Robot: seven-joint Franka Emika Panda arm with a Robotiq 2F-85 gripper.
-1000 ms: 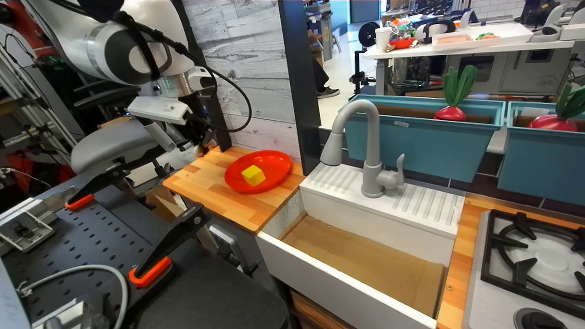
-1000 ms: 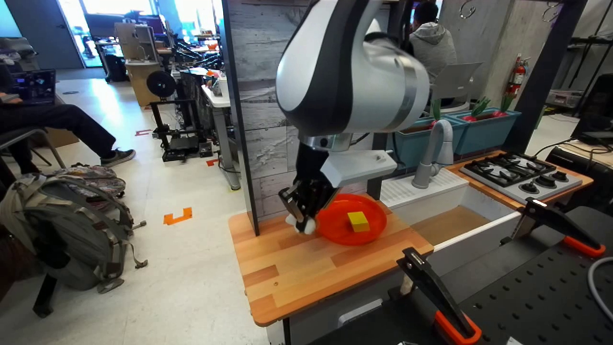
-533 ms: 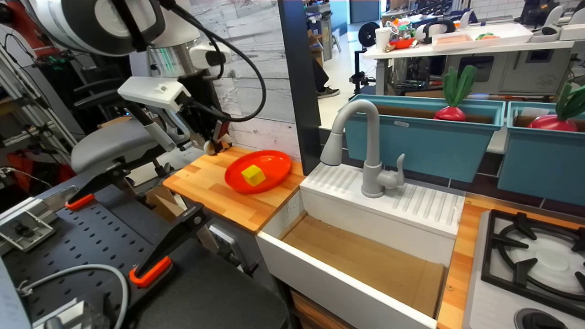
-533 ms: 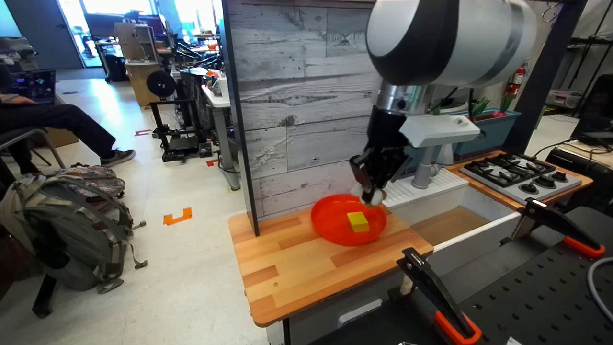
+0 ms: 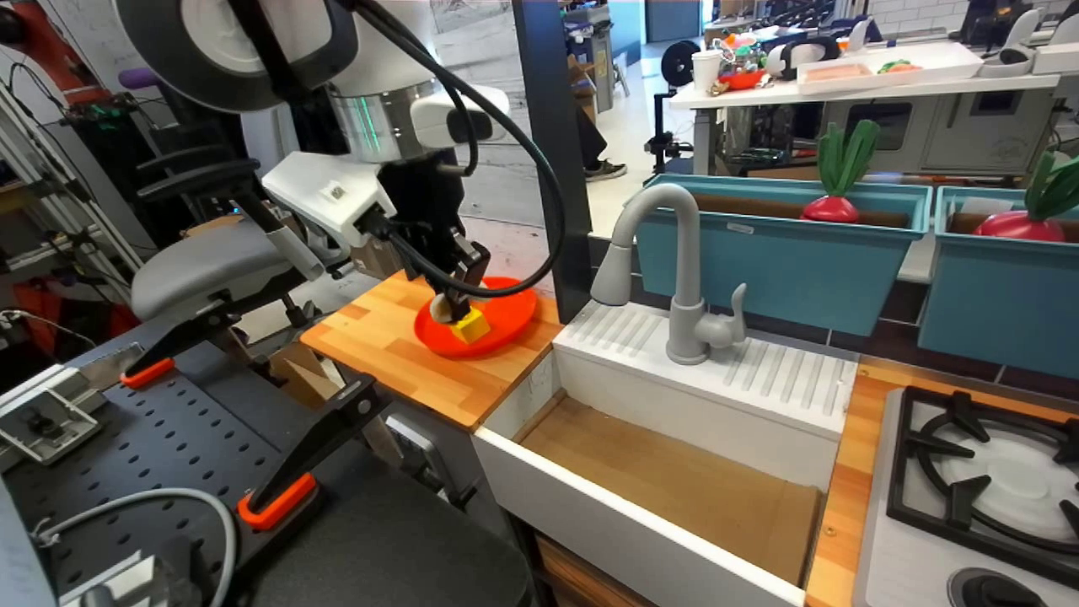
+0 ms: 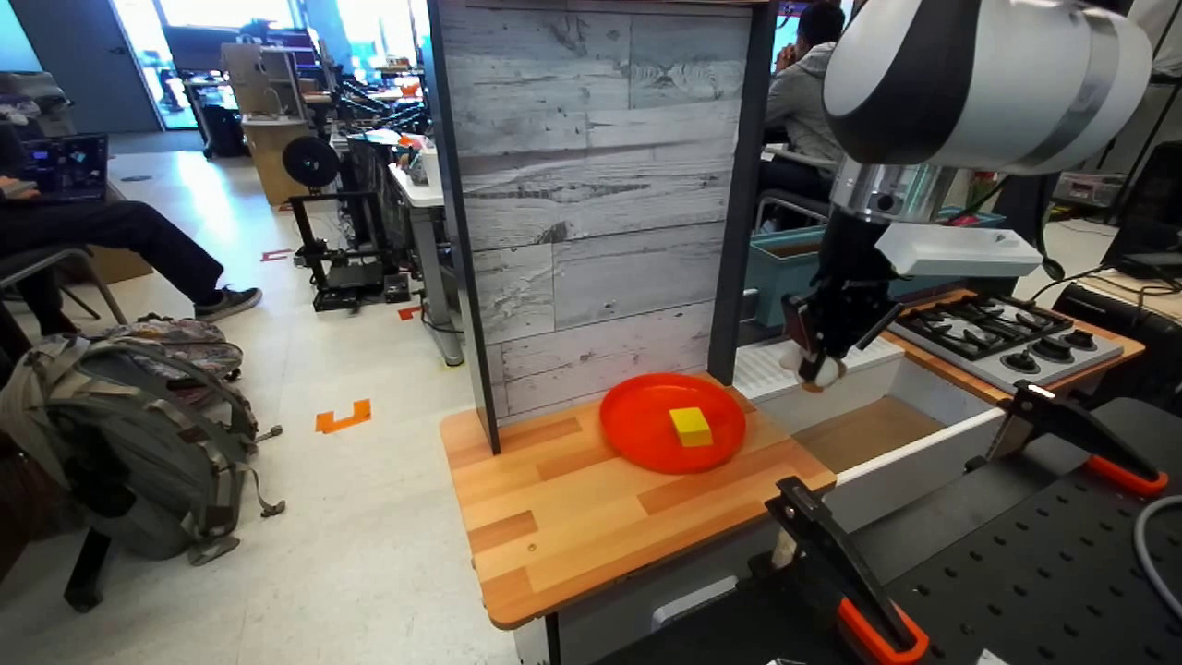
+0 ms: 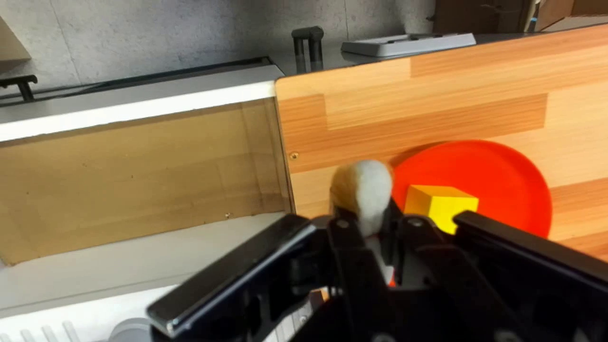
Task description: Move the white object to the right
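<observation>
Wooden counter (image 7: 451, 107) lying below, we are clasping the white object (image 7: 374, 187) in the gripper (image 7: 369, 218) and should be steering it smoothly rightward, well above the sink (image 7: 142, 110).

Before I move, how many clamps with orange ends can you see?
2. In an exterior view, the nearer clamp is low in the picture, the farther clamp at its right side, both along the dark perforated board. Others may be hidden.

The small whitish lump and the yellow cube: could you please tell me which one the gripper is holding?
It is the small whitish lump, pinched in the black gripper; the yellow cube sits on the shallow red-orange dish.
</observation>
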